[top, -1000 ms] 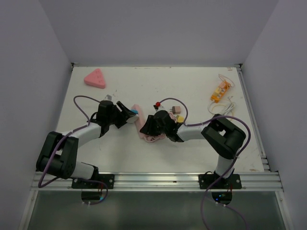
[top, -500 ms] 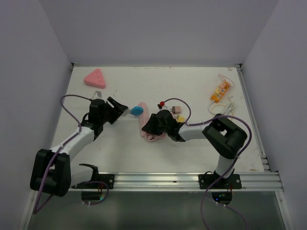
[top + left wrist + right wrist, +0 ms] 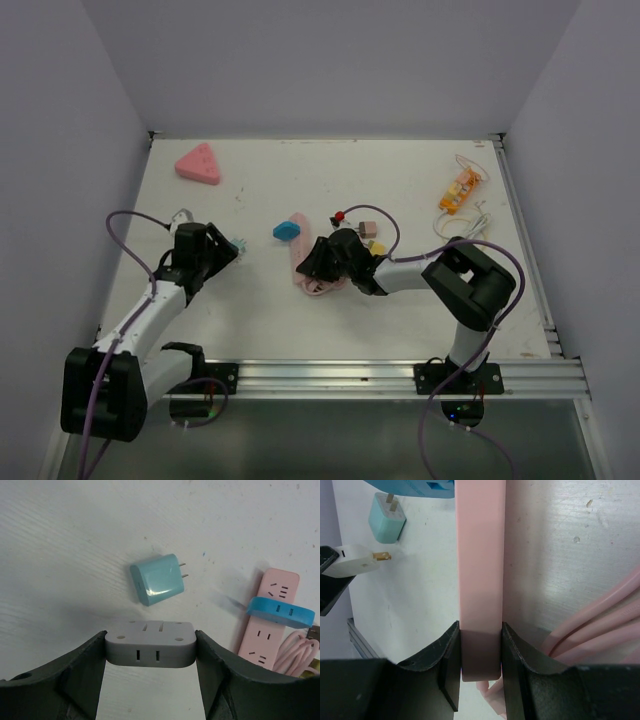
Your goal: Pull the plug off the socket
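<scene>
Ideally the left gripper [image 3: 150, 656], pinching the grey plug [image 3: 150, 639], lowers it gently while the right gripper [image 3: 480, 650] clamps the strip [image 3: 480, 555].

Top: high behind the near edge, facing down over the whole tabletop [image 3: 400, 175]. Wrists: close, low over its middle, both catching the strip [image 3: 262, 640].

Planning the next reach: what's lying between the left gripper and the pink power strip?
A teal charger lying loose, prongs toward the pink strip; clearest in the left wrist view.
</scene>
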Robot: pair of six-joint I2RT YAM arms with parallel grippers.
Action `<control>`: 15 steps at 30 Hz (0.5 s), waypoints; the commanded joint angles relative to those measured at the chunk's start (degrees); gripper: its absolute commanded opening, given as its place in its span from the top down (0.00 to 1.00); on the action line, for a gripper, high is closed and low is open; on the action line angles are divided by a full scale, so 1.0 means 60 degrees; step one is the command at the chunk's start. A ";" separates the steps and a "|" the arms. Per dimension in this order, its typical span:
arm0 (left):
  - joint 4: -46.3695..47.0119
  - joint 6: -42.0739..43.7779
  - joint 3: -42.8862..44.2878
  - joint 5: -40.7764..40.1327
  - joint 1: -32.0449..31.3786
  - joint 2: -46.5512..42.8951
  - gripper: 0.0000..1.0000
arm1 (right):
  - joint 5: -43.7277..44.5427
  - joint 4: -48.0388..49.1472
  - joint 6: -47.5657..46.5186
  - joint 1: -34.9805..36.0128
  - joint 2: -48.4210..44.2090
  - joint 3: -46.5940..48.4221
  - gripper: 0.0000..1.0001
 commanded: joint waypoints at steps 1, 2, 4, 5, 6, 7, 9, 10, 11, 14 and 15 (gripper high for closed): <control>-0.0562 0.0433 -0.0311 -0.1405 0.0087 -0.0617 0.87 | 0.0897 -0.2809 -0.0535 -0.0272 0.0863 -0.0694 1.00; -0.0401 0.0389 -0.0458 -0.1495 0.0116 -0.0952 0.84 | 0.0882 -0.2780 -0.0549 -0.0286 0.0863 -0.0694 1.00; 0.0111 0.0258 -0.0956 -0.1889 0.0146 -0.1247 0.82 | 0.0824 -0.2736 -0.0564 -0.0272 0.0892 -0.0694 1.00; 0.0258 0.0097 -0.1103 -0.1978 0.0160 -0.1465 0.82 | 0.0780 -0.2721 -0.0564 -0.0272 0.0892 -0.0694 1.00; 0.0419 0.0023 -0.1220 -0.2095 0.0160 -0.1540 0.82 | 0.0765 -0.2707 -0.0579 -0.0286 0.0907 -0.0694 1.00; 0.0856 -0.0007 -0.1497 -0.2227 0.0175 -0.1570 0.81 | 0.0750 -0.2692 -0.0579 -0.0286 0.0921 -0.0694 1.00; 0.1558 -0.0021 -0.1849 -0.2447 0.0160 -0.1585 0.80 | 0.0721 -0.2663 -0.0593 -0.0301 0.0936 -0.0694 1.00; 0.1694 -0.0065 -0.1953 -0.2723 0.0160 -0.1585 0.79 | 0.0677 -0.2648 -0.0608 -0.0286 0.0965 -0.0679 1.00; 0.2130 -0.0080 -0.2041 -0.2842 0.0175 -0.1570 0.78 | 0.0663 -0.2633 -0.0608 -0.0301 0.0980 -0.0679 1.00; 0.3084 -0.0066 -0.2392 -0.3311 0.0175 -0.1556 0.76 | 0.0633 -0.2619 -0.0608 -0.0315 0.1009 -0.0664 1.00; 0.3318 -0.0051 -0.2524 -0.3414 0.0175 -0.1541 0.74 | 0.0633 -0.2619 -0.0622 -0.0301 0.1024 -0.0664 1.00</control>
